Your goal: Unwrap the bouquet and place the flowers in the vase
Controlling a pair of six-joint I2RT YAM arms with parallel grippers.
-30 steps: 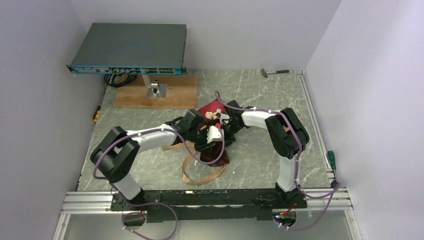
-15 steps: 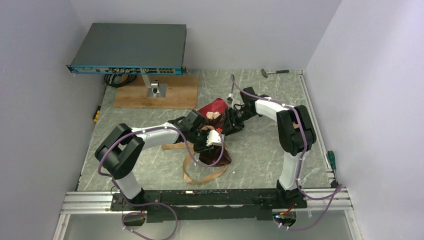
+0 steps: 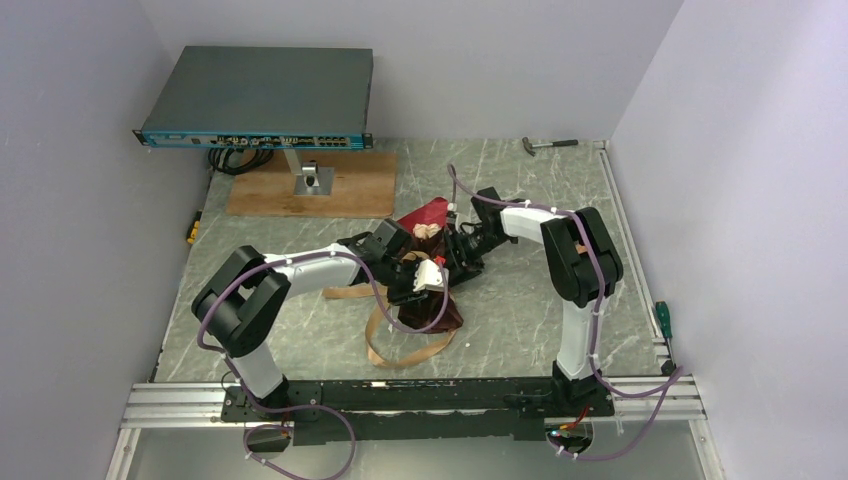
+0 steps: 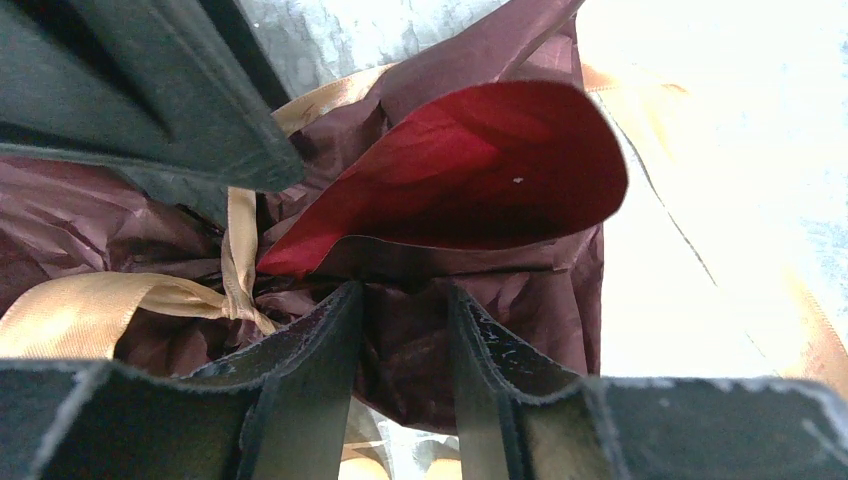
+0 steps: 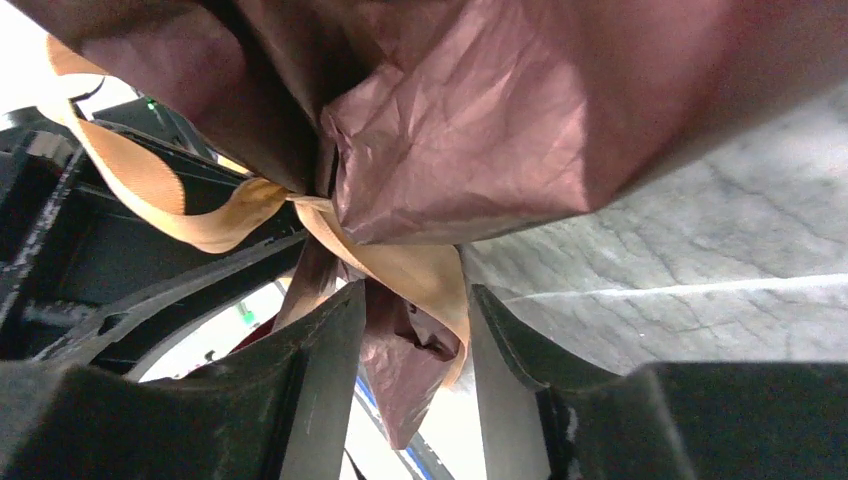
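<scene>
Lying mid-table, bouquet sat crumpled, flowers at far end. Left gripper jaws narrow, parted over its dark red paper. Right gripper jaws parted around paper tail and tan ribbon.

A bouquet wrapped in dark red crinkled paper stretched over the middle of the grey marbled tabletop, its mouth toward the far side and its narrow, darker end toward the near side. A few small pale pink and cream roses showed at the mouth, beside a brighter red flap of the sheet. A tan-brown satin ribbon was knotted around the gathered paper, its long tails looping loose across the surface at the near end.
</scene>
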